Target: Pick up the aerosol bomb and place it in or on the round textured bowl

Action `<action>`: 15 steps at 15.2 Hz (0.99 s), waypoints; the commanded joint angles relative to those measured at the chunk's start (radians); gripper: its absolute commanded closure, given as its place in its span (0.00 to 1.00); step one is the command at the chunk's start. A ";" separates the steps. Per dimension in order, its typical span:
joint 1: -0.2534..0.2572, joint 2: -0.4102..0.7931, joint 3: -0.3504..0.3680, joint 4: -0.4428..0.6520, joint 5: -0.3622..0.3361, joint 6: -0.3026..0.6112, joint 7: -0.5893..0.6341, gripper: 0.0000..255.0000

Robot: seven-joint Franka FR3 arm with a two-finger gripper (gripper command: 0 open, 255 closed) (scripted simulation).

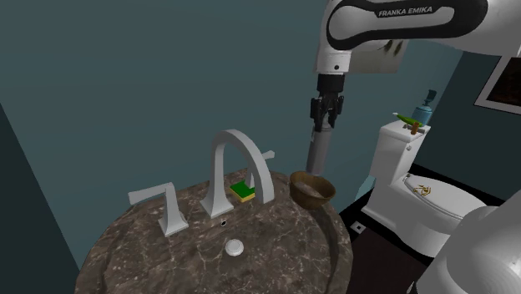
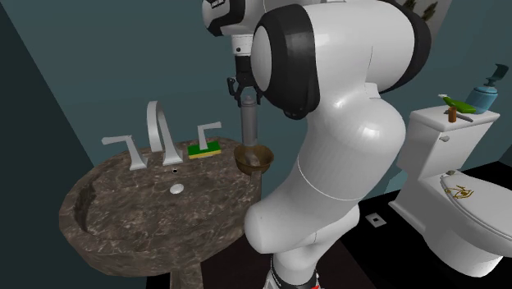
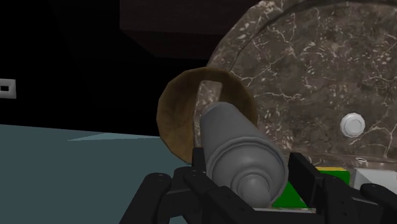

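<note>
Directly over the round brown bowl (image 1: 312,191) — a smooth grey aerosol cylinder (image 1: 318,154), upright, tight in the black tool (image 1: 325,123).

The sink (image 1: 117,250) carries a faucet (image 1: 236,159) at the middle of its back edge, with a handle (image 1: 164,205) to the shoulder view's left of it and a second handle (image 1: 267,156) to its right. A sponge (image 1: 243,191) lies on the back edge just before the second handle. The drain (image 1: 235,246) sits in the basin's middle, before the faucet. The bowl (image 1: 311,189) rests on the sink's rim at the shoulder view's right, near the sponge. The aerosol can (image 1: 317,154) hangs upright over the bowl, clasped in the gripper (image 1: 324,125), its lower end at the bowl's mouth. A toilet (image 1: 426,209) stands further right, apart from the sink, with a bottle (image 1: 425,108) on its tank
</note>
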 commanded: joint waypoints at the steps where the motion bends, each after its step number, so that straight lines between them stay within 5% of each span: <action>1: 0.000 -0.004 0.000 -0.029 0.000 0.025 0.000 1.00; 15: 0.000 -0.009 0.000 -0.157 0.000 0.148 0.000 1.00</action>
